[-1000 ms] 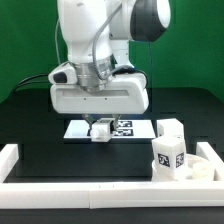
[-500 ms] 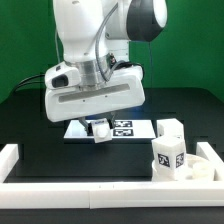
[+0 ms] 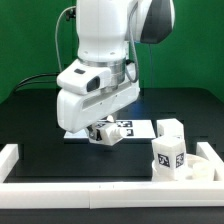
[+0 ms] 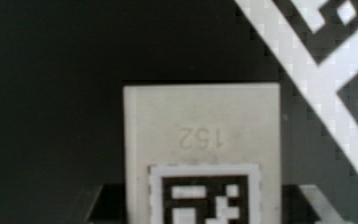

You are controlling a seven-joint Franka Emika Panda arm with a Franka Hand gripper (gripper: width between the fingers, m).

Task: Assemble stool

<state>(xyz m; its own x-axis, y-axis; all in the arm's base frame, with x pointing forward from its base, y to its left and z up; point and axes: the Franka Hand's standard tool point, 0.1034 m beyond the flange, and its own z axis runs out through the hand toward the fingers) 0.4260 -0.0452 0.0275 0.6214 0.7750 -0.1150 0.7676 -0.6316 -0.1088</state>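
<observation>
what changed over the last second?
The arm hardly moved while its wrist twisted. The tool tilted with it, still gripping the leg by the marker board. Nothing was let go. The seat and the other leg stayed put.

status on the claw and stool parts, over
Claw shut on leg, tilted, at marker board edge. Second leg upright at seat, exterior view's right. Nothing seen in the way.

We see bright, even light in the exterior view; the white arm (image 3: pixel 105 40) glares, nearly washed out against the dark desk (image 3: pixel 40 130). The wrist view is dimmer, and the leg (image 4: pixel 202 120) looks soft and blurred.
</observation>
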